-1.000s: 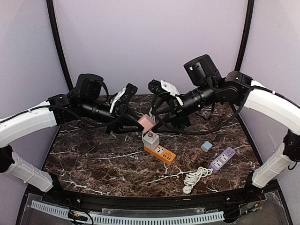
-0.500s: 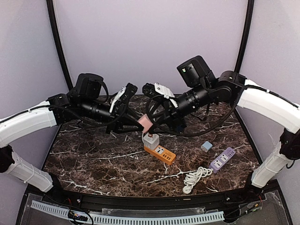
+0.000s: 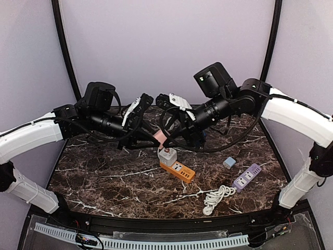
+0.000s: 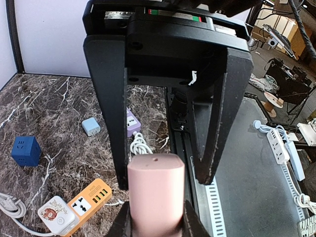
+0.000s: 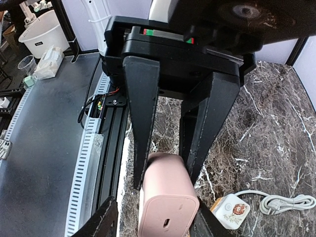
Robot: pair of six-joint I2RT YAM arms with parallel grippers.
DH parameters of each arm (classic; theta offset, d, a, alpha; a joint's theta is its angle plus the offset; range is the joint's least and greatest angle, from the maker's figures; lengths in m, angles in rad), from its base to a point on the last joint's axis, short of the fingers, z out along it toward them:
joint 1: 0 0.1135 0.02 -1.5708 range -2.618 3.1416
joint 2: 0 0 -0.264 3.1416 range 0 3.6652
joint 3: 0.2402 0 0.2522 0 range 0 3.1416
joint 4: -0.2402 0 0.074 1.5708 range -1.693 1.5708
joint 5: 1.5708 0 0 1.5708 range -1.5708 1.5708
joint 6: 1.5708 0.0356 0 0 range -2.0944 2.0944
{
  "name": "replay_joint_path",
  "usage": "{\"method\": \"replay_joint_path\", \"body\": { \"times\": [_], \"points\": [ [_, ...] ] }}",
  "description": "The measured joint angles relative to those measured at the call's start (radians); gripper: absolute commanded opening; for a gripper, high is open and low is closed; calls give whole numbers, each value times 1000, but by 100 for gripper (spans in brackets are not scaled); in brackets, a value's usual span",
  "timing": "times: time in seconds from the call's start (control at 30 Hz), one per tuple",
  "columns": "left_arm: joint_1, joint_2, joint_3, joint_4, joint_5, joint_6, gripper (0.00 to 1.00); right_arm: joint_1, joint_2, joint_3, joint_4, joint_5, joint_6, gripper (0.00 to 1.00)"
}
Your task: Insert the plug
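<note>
The plug is a pink rounded block [image 3: 160, 136], held in the air above the back of the table. My left gripper [image 4: 155, 223] is shut on its near end, and one fingertip [image 4: 123, 224] presses each side. My right gripper [image 5: 154, 222] faces the left one and straddles the plug's [image 5: 165, 197] other end. Its jaws are open, with a gap on the left side and the right finger [image 5: 210, 223] close against the block. An orange power strip [image 3: 179, 171] lies below on the marble table, with a white adapter [image 3: 167, 155] plugged into its far end.
A light blue adapter [image 3: 229, 162], a purple power strip [image 3: 247, 177] and a coiled white cable [image 3: 217, 198] lie at the right front. A dark blue cube socket [image 4: 25, 150] sits behind. Black frame rails border the table [image 3: 104, 177].
My right arm has moved left to meet the left gripper, and its jaws have narrowed around the pink plug. The left arm has stayed still, holding the plug.
</note>
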Motion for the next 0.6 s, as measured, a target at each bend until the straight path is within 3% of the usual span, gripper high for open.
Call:
{"method": "replay_joint_path", "body": {
  "times": [0.33,0.6],
  "points": [
    [-2,0,0,-12,1,15,1,0,7,1,0,6,0,34],
    [-4,0,0,-16,-6,25,1,0,8,1,0,8,1,37]
  ]
}}
